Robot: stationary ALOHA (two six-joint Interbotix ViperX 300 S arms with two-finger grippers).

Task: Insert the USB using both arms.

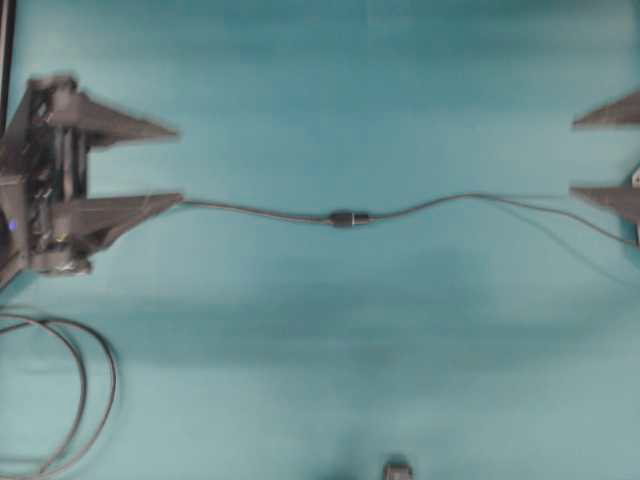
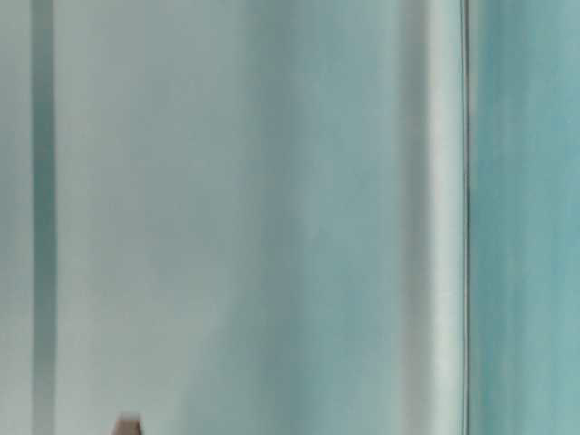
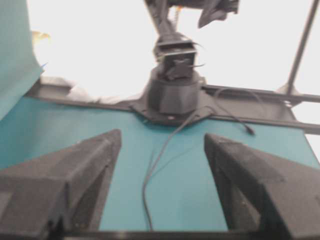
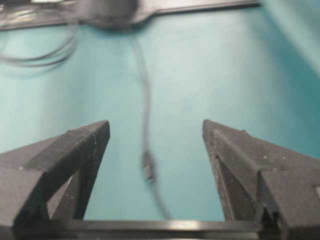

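A thin dark grey cable (image 1: 250,211) runs across the teal table between the two arms. At its middle sits one dark joint (image 1: 343,217), where the USB end and the dark socket end meet in line. No silvery tip shows there. My left gripper (image 1: 180,164) is open and empty at the left, its lower finger beside the cable's left end. My right gripper (image 1: 574,157) is open and empty at the right edge. In the right wrist view the joint (image 4: 148,167) lies on the table between the open jaws of the gripper (image 4: 155,122). The left wrist view shows the cable (image 3: 150,185) between the open jaws of the gripper (image 3: 162,135).
A looped dark cable coil (image 1: 70,400) lies at the front left and shows blurred in the right wrist view (image 4: 40,50). A small dark object (image 1: 397,468) sits at the front edge. The right arm's base (image 3: 175,95) stands at the table's end. The table-level view is blurred.
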